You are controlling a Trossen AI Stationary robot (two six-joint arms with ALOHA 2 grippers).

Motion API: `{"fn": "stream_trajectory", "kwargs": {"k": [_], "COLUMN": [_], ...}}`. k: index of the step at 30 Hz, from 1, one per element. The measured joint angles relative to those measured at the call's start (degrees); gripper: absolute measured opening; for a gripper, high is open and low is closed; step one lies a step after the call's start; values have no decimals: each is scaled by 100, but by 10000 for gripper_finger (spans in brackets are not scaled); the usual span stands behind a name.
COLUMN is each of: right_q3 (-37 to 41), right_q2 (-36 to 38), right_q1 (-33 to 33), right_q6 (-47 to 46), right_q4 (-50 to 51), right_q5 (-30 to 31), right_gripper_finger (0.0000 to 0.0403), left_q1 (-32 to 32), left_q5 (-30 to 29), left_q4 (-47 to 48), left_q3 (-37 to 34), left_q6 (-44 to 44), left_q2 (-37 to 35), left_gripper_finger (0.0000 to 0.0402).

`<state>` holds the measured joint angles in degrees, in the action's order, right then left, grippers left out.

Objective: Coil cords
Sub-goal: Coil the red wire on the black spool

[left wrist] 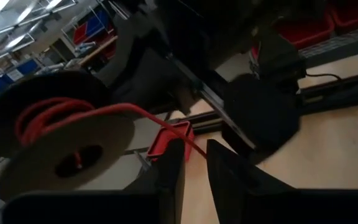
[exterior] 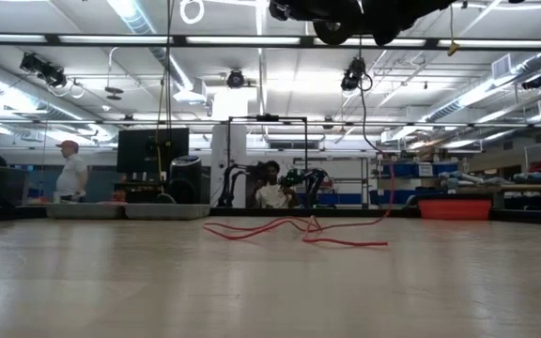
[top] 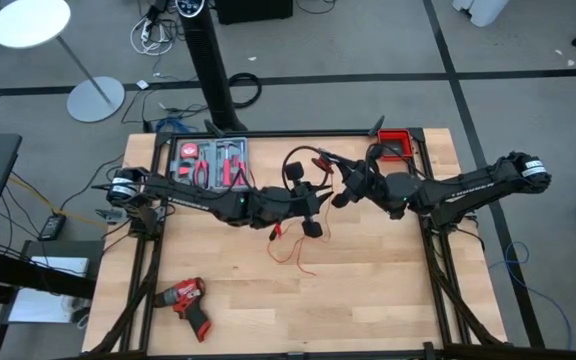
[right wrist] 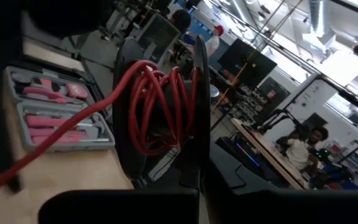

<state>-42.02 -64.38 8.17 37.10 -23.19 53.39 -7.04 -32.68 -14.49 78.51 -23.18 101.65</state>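
From the table's (top: 368, 300) nine o'clock edge the left arm reaches to the centre, where the left gripper (top: 306, 205) hangs above the wood. In its wrist view its two dark fingers (left wrist: 169, 180) stand a little apart, with the thin red wire (left wrist: 110, 111) running down toward the gap; whether they pinch it cannot be told. That wire winds onto a black spool (left wrist: 55, 134) held in the air just beside the gripper. Below, at about six o'clock of the gripper, loose red wire lies in loops on the table, seen from the low view as a flat tangle (exterior: 299, 230). The black cable (top: 298, 165) curls at twelve o'clock of the left gripper, near the table's far edge.

At the far left corner, about eleven o'clock, sits an open grey tool case (top: 211, 162) with red-handled tools. A red and black drill (top: 185, 299) lies at seven o'clock.

The right arm comes in from three o'clock, and the right gripper (top: 346, 185) has its fingers pressed together on the spool, whose red windings (right wrist: 160, 109) fill its wrist view. A red bin (top: 396, 143) rests at one o'clock.

Beyond the table, a person in a cap (exterior: 69, 174) stands in the room.
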Motion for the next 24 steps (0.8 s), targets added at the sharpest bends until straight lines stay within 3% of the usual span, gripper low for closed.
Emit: {"fn": "stream_trajectory", "kwargs": {"k": [9,15,24], "right_q3": [0,0,0], "right_q2": [4,4,26], "right_q1": [32,45,71], "right_q6": [-1,-40,-86], "right_q4": [-294,-525,-498], "right_q5": [-64,-71,-99], "right_gripper_finger": [0,0,0], "left_q1": [61,195,360], "left_q5": [-3,264,694], "left_q4": [-776,-1054,-714], "left_q3": [-555,-650,-650], "left_q6": [135,151,699], "left_q2": [7,4,2], "left_gripper_finger": [54,7,14]}}
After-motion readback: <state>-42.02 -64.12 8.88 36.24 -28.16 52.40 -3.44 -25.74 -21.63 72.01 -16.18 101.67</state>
